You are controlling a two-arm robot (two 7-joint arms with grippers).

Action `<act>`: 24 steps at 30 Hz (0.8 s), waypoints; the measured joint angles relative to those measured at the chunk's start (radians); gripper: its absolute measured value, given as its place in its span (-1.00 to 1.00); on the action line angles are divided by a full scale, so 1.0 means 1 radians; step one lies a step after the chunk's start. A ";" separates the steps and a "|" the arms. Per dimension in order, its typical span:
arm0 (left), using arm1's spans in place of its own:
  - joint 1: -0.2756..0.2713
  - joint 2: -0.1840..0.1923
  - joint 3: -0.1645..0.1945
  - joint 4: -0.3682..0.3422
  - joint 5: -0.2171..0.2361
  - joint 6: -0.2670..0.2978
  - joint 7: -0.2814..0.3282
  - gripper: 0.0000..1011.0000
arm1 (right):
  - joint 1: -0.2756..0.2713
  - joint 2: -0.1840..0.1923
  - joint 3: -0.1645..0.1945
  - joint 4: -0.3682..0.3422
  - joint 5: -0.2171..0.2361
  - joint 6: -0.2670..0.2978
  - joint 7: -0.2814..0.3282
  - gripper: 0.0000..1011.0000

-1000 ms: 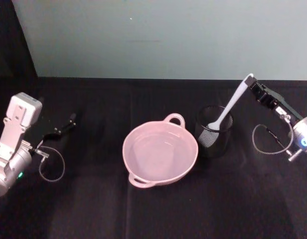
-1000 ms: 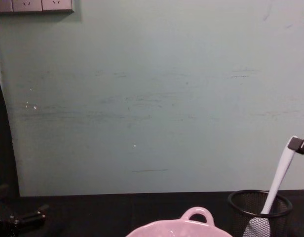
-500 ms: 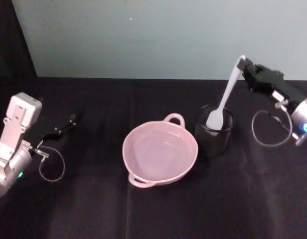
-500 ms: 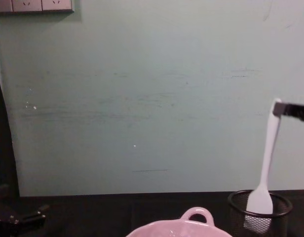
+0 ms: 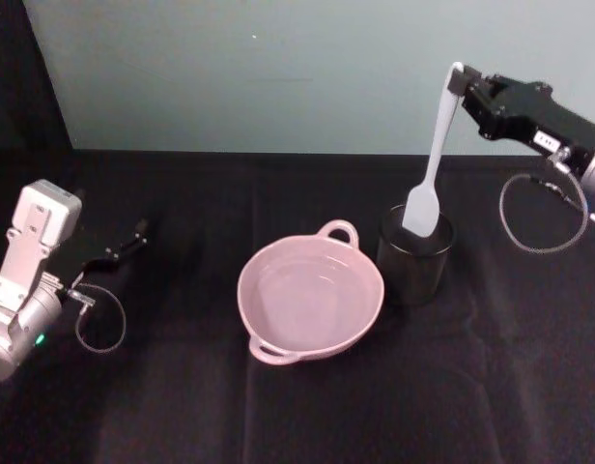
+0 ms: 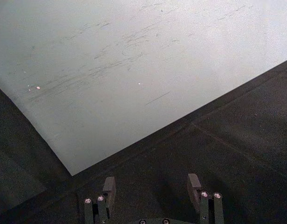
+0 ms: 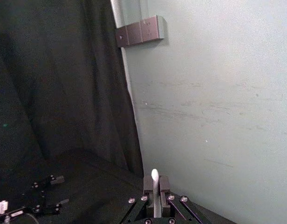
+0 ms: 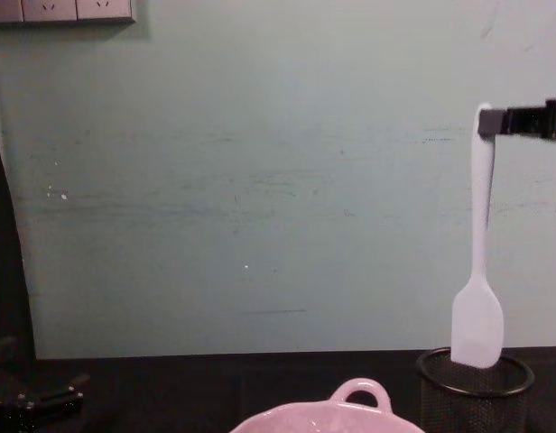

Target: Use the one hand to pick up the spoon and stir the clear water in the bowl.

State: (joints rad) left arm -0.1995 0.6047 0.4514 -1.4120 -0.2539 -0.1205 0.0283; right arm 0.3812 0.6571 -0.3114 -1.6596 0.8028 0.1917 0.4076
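My right gripper (image 5: 462, 85) is shut on the top of the white spoon's handle and holds it upright. The spoon (image 5: 432, 162) hangs with its flat blade just above the rim of the black mesh cup (image 5: 414, 259). From the chest view the spoon (image 8: 479, 271) dangles over the cup (image 8: 475, 390), held by the gripper (image 8: 491, 121). The handle tip (image 7: 154, 177) shows between the closed jaws in the right wrist view. The pale pink bowl (image 5: 269, 333) with clear water sits left of the cup. My left gripper (image 5: 135, 235) hovers open far left above the table.
A black cloth covers the table (image 5: 307, 416). A pale green wall (image 5: 278, 68) stands behind it. Grey cable loops hang by both wrists. The bowl's loop handle (image 8: 359, 391) peeks up in the chest view.
The right gripper has risen and drawn the spoon up. Its blade went from deep inside the mesh cup to hanging at the cup's rim. The left arm stayed still.
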 joint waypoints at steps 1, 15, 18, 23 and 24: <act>0.000 0.000 0.000 0.000 0.000 0.000 0.000 1.00 | 0.000 0.003 0.001 -0.006 0.001 0.003 -0.001 -0.83; 0.000 0.000 0.000 0.000 0.000 0.000 0.000 1.00 | -0.003 0.010 0.009 -0.022 0.016 0.013 -0.006 -0.83; 0.000 0.000 0.000 0.000 0.000 0.000 0.000 1.00 | -0.003 0.010 0.009 -0.020 0.015 0.012 -0.006 -0.83; 0.000 0.000 0.000 0.000 0.000 0.000 0.000 1.00 | -0.003 0.010 0.008 -0.019 0.014 0.011 -0.005 -0.83; 0.000 0.000 0.000 0.000 0.000 0.000 0.000 1.00 | -0.003 0.010 0.008 -0.019 0.014 0.011 -0.005 -0.83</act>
State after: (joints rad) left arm -0.1995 0.6047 0.4514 -1.4120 -0.2539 -0.1206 0.0283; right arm 0.3785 0.6668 -0.3033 -1.6789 0.8164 0.2025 0.4021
